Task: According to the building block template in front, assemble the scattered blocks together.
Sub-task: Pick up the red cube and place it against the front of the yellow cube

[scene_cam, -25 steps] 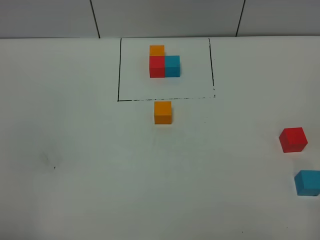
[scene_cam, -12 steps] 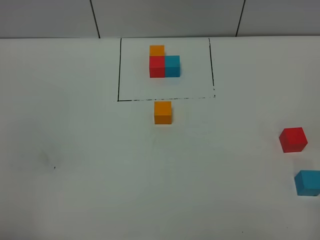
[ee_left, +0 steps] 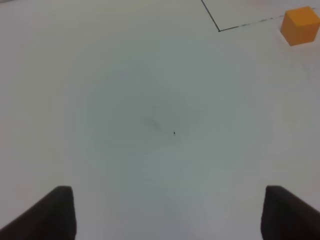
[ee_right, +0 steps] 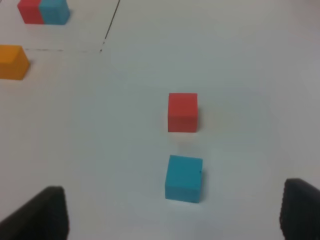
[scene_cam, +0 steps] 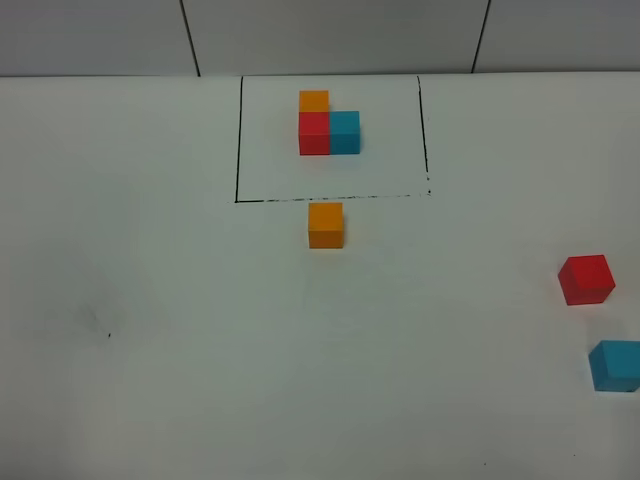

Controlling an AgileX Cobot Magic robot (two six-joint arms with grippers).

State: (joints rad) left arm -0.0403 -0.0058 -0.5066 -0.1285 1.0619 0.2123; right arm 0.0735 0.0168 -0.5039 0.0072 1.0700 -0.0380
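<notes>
Nothing has shifted since a second ago: the three scattered blocks lie where they did, and neither of my grippers shows from the high camera. The building block template (scene_cam: 329, 128) sits at 12 o'clock on the white table (scene_cam: 150, 300) inside its black drawn rectangle (scene_cam: 238, 140). In it, orange is at 12 o'clock of red and blue at 3 o'clock of red. The loose orange cube (scene_cam: 326, 225) rests just outside the rectangle's near line, at 6 o'clock of the template. The red cube (scene_cam: 586, 279) lies well apart from it, at about 4 o'clock near the table's right edge. The light blue cube (scene_cam: 614, 365) is near the red one, at roughly 5 o'clock of it. My left gripper (ee_left: 167, 210) hangs over bare table with its fingers spread wide and nothing between them; the orange cube lies far ahead of it, off to the right. My right gripper (ee_right: 173, 215) also has its fingers apart and holds nothing. The light blue cube lies just ahead of it, clear of both fingers, with the red cube just beyond.
</notes>
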